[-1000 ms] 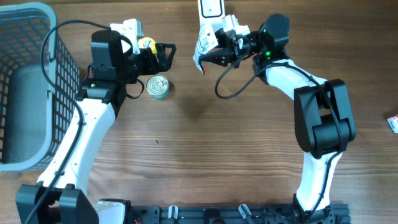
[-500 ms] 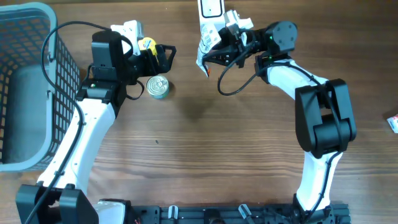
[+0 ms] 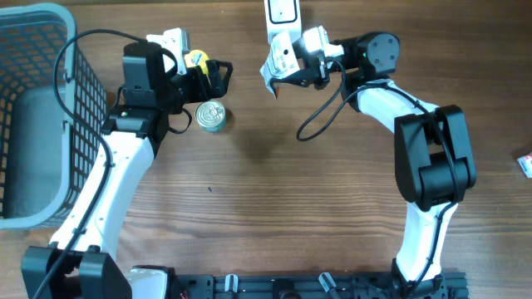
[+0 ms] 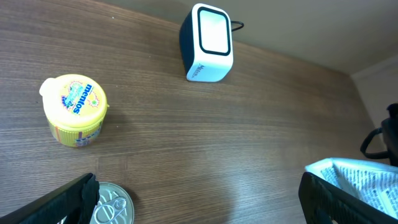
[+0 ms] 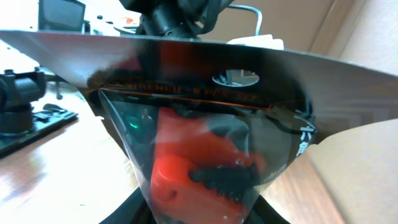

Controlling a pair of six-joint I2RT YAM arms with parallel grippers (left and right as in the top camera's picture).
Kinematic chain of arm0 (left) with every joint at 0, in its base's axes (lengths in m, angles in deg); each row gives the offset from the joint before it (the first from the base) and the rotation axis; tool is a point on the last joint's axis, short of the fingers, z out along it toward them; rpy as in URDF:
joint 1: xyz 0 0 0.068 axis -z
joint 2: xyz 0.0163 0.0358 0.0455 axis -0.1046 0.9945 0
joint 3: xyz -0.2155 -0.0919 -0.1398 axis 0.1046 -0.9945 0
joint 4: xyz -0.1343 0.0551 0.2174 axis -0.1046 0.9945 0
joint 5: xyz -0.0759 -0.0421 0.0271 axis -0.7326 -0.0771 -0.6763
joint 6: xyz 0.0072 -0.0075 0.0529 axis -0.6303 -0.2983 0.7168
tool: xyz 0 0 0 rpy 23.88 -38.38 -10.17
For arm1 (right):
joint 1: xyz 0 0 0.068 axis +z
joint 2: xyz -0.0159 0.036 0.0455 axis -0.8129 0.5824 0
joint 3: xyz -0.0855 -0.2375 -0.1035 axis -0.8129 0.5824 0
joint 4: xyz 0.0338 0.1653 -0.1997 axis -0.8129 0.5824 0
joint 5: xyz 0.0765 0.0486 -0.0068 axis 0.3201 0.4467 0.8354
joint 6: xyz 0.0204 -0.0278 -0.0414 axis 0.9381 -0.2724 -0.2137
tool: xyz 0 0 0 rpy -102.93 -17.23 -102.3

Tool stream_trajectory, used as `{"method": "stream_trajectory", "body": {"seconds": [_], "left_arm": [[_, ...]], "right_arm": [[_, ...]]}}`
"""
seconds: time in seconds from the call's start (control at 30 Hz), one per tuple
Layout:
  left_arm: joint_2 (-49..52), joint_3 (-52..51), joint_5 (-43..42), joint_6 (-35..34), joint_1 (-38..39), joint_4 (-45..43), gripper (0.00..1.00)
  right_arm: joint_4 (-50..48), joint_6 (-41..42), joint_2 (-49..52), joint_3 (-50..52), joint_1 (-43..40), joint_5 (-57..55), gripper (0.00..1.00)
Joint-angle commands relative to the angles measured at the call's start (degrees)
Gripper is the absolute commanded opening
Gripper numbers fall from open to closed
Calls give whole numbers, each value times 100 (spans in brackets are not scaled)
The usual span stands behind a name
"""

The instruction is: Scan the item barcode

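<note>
The item is a clear plastic packet point(image 3: 278, 61) with a red piece inside and a printed white label. My right gripper point(image 3: 293, 71) is shut on the packet and holds it in the air just below the white-faced barcode scanner point(image 3: 281, 12) at the table's far edge. The packet point(image 5: 205, 149) fills the right wrist view, pinched between the dark fingers at the bottom. My left gripper point(image 3: 218, 76) stands wide open with nothing between its fingers point(image 4: 68, 202). The left wrist view shows the scanner point(image 4: 207, 43) ahead and a corner of the packet point(image 4: 360, 175) at the right.
A silver ring-pull can point(image 3: 211, 115) sits just below my left gripper, also seen as the can point(image 4: 112, 204). A yellow Mentos tub point(image 3: 195, 58) stands beside it. A grey basket point(image 3: 33, 116) fills the left side. A small packet point(image 3: 525, 164) lies at the right edge.
My right wrist has turned and carried the packet slightly up and right, closer to the scanner. The left arm has not moved.
</note>
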Motion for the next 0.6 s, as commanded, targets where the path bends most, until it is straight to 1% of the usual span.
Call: {"method": "stream_trajectory", "body": {"seconds": [0.0,0.1,0.57], "left_arm": [[-149,-4,116,142,-11,9,100],[-149,-4,116,282,-11,48,100],[-149,-4,118,293,-11,111,100]], "right_arm": [[-48,-562,46,-236,-2,-442,5],[-44,-656,46,-389,-2,-455,5],[-26,-750,46,-901,-24,173,4]]}}
